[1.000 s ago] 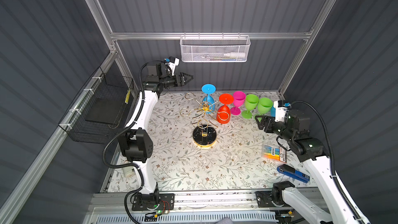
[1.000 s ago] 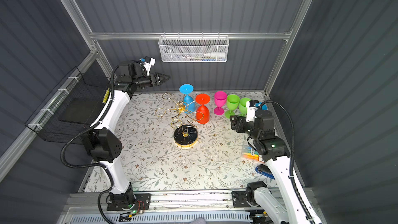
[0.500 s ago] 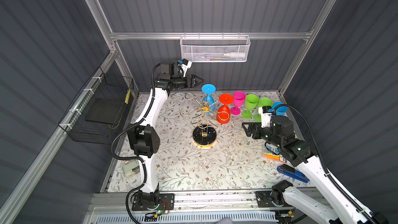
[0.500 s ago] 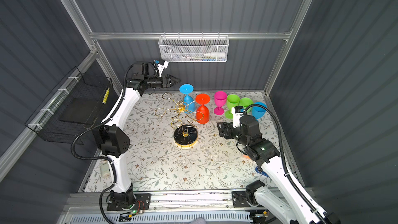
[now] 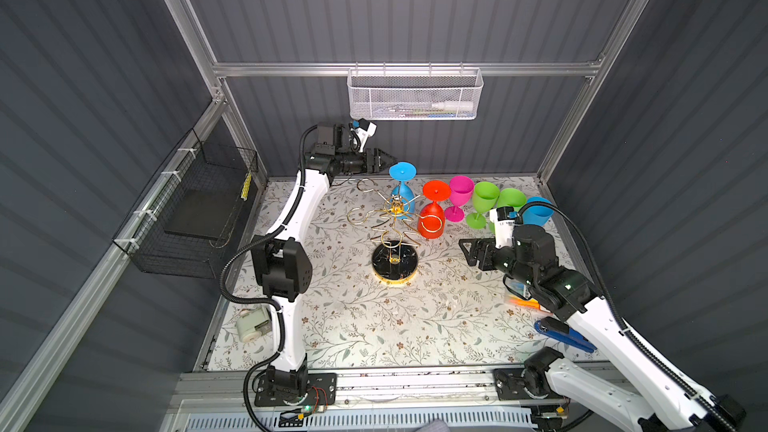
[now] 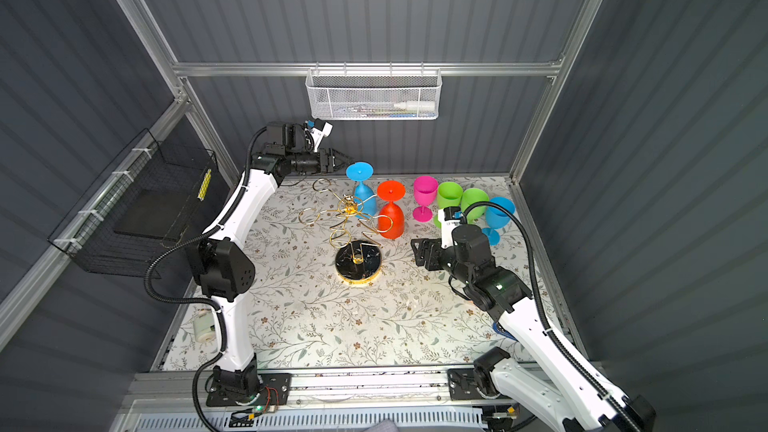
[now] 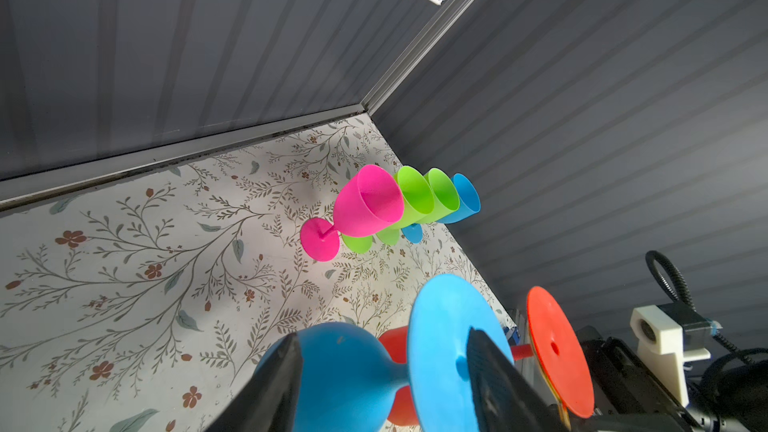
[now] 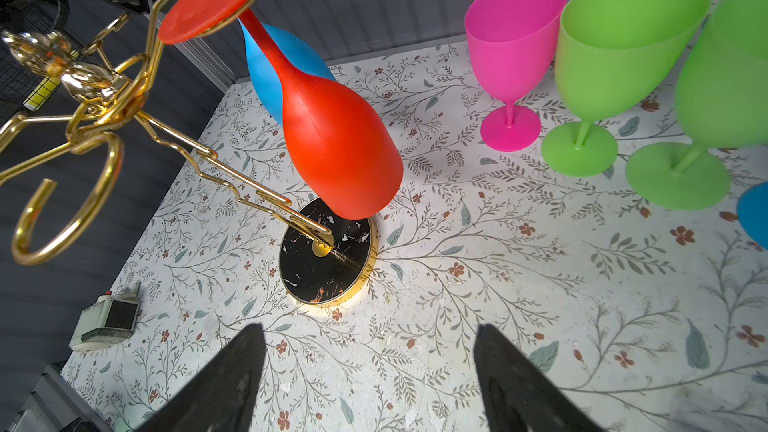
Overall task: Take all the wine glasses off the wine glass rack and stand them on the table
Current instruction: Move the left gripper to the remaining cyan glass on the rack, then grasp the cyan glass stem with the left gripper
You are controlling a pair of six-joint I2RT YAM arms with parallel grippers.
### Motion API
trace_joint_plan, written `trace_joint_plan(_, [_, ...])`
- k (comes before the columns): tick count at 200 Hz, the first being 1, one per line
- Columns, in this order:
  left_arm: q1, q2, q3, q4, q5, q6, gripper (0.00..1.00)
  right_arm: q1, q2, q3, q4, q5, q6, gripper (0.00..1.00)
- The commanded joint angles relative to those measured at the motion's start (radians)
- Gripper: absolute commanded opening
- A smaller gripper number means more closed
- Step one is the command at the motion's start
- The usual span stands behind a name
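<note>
The gold wine glass rack [image 5: 394, 263] [image 6: 358, 261] [image 8: 326, 257] stands mid-table on its round black base. Two wine glasses hang upside down from its arms: a blue one [image 5: 402, 170] [image 6: 360, 171] [image 7: 345, 371] at the back and a red one [image 5: 432, 218] [image 6: 391, 218] [image 8: 336, 139] beside it. My left gripper [image 5: 386, 158] [image 6: 347, 158] [image 7: 382, 334] is open, just left of the blue glass's foot. In the left wrist view the glass's stem lies between the two fingers, untouched. My right gripper [image 5: 467, 249] [image 6: 417, 253] [image 8: 369, 326] hangs open and empty right of the rack base.
Pink [image 5: 460, 193], two green [image 5: 484, 197] and a blue glass [image 5: 538, 211] stand upright at the back right. A white mesh basket [image 5: 413, 95] hangs on the back wall, a black wire basket [image 5: 195, 209] on the left wall. A small white device [image 5: 252, 324] lies front left.
My left gripper has swung right from the back-left corner up to the blue glass, its jaws a little narrower. The right arm has moved left toward the rack.
</note>
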Motion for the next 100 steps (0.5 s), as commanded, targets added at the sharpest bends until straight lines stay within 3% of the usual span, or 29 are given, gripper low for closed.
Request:
trace_joint_plan(1, [-0.009,-0.001,0.002,-0.040,0.013,0.039,0.64,0.010,0.007,-0.009,0.018,0.020,0.013,0.81])
trace_joint_plan(78, [-0.020,-0.014,-0.016,-0.093,-0.005,0.070,0.57,0.014,0.021,-0.012,0.034,0.023,0.020,0.81])
trace_joint_plan(100, [-0.020,-0.012,-0.010,-0.103,-0.010,0.071,0.51,0.016,0.021,-0.013,0.035,0.025,0.021,0.82])
